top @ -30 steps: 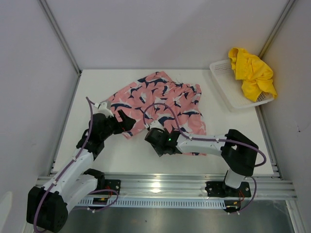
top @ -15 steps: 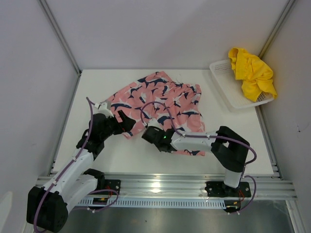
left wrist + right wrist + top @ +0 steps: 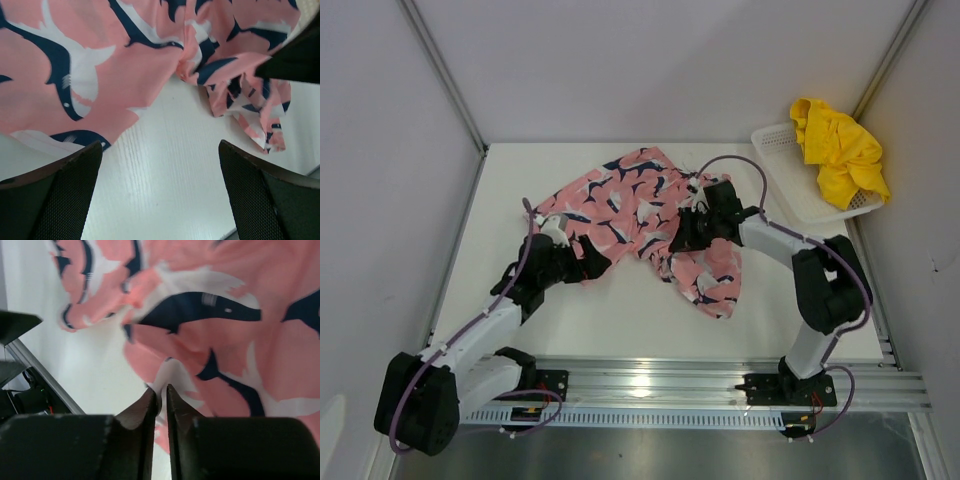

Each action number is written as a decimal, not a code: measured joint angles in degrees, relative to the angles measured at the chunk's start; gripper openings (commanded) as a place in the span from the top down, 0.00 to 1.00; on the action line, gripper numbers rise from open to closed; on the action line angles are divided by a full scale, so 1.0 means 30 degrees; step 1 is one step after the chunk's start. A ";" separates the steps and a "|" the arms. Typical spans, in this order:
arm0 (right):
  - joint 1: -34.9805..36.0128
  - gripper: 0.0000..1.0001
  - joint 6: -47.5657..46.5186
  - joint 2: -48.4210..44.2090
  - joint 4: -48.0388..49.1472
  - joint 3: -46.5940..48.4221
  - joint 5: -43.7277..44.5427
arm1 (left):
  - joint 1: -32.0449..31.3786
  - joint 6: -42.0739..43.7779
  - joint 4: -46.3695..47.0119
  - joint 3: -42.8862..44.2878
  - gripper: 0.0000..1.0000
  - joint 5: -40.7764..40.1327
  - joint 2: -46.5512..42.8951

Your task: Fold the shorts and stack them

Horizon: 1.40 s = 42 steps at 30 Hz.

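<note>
Pink printed shorts (image 3: pixel 620 200): rumpled left of the white mesh basket (image 3: pixel 795 195), long axis roughly toward it. Right gripper (image 3: pixel 682 238) pinches their basket-side fold. Left gripper (image 3: pixel 590 258), spread wide and empty, sits at the opposite hem.

The shorts (image 3: pixel 630 195) lie mid-tabletop (image 3: pixel 620 325), reaching toward the far edge. The basket (image 3: pixel 790 195) sits in the far right corner, with the other shorts (image 3: pixel 840 150) heaped in it. The left gripper (image 3: pixel 595 262) is at the shorts' near left edge. The right gripper (image 3: pixel 680 238) is on their right half.
</note>
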 measured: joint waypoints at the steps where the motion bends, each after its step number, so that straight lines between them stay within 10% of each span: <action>1: -0.0444 0.78 0.0138 0.0838 0.0015 0.0066 -0.0583 | -0.0342 0.0015 0.0109 -0.0058 0.01 -0.0051 0.0240; 22: -0.1086 0.81 0.0583 0.2820 -0.0430 0.2302 -0.3067 | -0.8772 0.2856 0.3417 0.4036 0.14 -0.5085 0.8954; 42: -0.1166 0.81 0.0867 0.2965 0.0022 0.2302 -0.4029 | -0.9544 0.3198 0.3963 0.6958 0.83 -0.6856 1.2699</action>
